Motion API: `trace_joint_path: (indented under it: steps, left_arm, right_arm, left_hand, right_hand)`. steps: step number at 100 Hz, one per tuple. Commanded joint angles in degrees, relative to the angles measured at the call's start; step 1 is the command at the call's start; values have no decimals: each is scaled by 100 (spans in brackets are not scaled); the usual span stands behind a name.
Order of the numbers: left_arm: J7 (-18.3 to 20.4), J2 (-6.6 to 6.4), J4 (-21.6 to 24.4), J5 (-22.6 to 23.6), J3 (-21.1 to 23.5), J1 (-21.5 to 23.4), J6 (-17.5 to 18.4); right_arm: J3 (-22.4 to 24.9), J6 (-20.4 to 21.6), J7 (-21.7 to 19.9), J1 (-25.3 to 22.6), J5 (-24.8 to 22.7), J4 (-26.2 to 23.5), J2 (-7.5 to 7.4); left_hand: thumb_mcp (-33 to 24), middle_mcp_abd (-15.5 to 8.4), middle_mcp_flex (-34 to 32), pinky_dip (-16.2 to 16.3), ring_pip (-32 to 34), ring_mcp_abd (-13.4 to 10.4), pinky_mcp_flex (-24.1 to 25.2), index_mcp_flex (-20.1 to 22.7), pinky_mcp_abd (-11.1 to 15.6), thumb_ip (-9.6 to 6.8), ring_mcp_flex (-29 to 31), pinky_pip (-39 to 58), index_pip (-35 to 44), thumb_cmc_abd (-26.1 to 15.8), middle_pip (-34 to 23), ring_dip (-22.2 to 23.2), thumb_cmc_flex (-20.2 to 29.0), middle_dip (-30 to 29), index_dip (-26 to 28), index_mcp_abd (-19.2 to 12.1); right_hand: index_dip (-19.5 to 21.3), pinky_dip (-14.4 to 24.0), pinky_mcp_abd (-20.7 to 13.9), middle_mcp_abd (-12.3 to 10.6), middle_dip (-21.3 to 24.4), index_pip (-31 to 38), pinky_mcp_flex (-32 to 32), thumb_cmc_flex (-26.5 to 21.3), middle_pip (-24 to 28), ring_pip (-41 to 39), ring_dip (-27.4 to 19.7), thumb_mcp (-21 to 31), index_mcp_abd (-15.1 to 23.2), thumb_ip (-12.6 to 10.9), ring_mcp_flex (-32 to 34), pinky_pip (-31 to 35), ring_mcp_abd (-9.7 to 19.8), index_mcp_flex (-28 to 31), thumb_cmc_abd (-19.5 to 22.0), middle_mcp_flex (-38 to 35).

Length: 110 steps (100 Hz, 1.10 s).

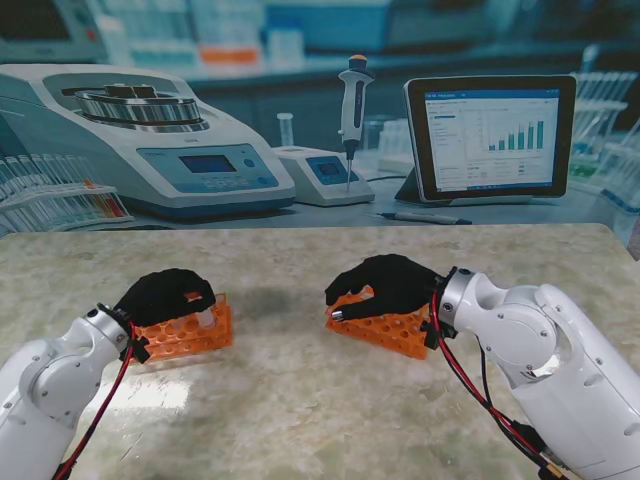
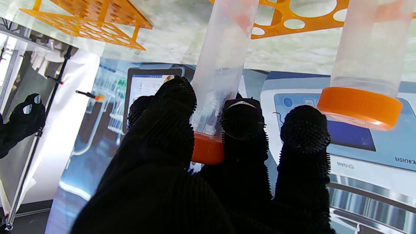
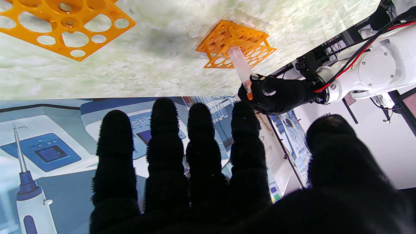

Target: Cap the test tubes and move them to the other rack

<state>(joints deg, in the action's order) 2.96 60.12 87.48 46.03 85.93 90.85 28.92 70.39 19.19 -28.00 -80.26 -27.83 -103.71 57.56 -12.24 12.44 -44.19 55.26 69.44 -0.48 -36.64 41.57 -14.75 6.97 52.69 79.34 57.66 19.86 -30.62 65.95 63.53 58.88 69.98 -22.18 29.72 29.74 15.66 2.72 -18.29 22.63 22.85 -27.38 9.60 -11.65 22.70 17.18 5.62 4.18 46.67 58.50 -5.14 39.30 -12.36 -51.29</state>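
My left hand (image 1: 165, 295) is shut on a clear test tube (image 2: 224, 58) with an orange cap (image 2: 208, 150), pinched near the cap between thumb and fingers. The tube's lower end reaches the left orange rack (image 1: 190, 335); whether it is seated in a hole is hidden. A second capped tube (image 2: 360, 65) stands in that rack (image 2: 292, 19) beside it. In the stand view one tube (image 1: 203, 320) shows under the fingertips. My right hand (image 1: 385, 285) hovers open over the right orange rack (image 1: 385, 328), fingers (image 3: 201, 146) spread and holding nothing. No tube shows in that rack (image 3: 65, 26).
Both racks sit on a marble-patterned table (image 1: 300, 400), about a hand's width of bare top between them. Beyond the far edge is a printed lab backdrop with a centrifuge (image 1: 140, 140), a pipette (image 1: 352, 110) and a tablet (image 1: 490, 135).
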Motion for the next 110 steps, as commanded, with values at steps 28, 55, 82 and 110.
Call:
trace_joint_path:
  steps: [28,55,82,110]
  left_arm:
    - [379,-46,206,7,73,175,-38]
    - [633,-77,343,-54,140,312,-91]
    - [820,-97,461,-153,158,358,-105]
    - [749,-80,365,-195,95,326,-187]
  right_arm:
    - [-41,-31,-8,-19,-2,11,3]
    - [-45,-35,-9,-22,-4,18,3]
    - [-82,-37,-8,7,4,43,4]
    - [-54,-38,-5,-20,-6,39,3]
  left_hand:
    - [-2021,-1216,-931,243,-9,-359,-88,547,-183,-504,-120,22,1293,-1234,-1083,55,1044,152,217,863]
    - [-2024,-1220,-951,239,0,-372,-113,547,-187,-509,-100,40,1293,-1228,-1081,46,1044,150,216,863]
    - [-2026,-1218,-957,221,-5,-396,-163,544,-161,-515,-73,45,1286,-1221,-1070,30,1044,146,212,864]
    - [-2030,-1203,-956,210,-15,-387,-180,522,-182,-514,-67,49,1247,-1220,-1047,17,1044,130,194,877]
  right_hand:
    - [36,75,163,-89,-41,-28,-110,-15,2,-8,-78,-86,-16,-140,-164,46,13,37,251,54]
    - [36,75,167,-92,-40,-29,-106,-16,0,-9,-77,-91,-7,-140,-162,48,19,35,252,57]
    - [37,75,167,-84,-40,-27,-110,-24,0,-7,-78,-92,-12,-141,-164,47,23,39,255,61]
    - [37,74,166,-87,-39,-25,-109,-28,-1,-10,-78,-96,-13,-142,-159,48,20,42,257,61]
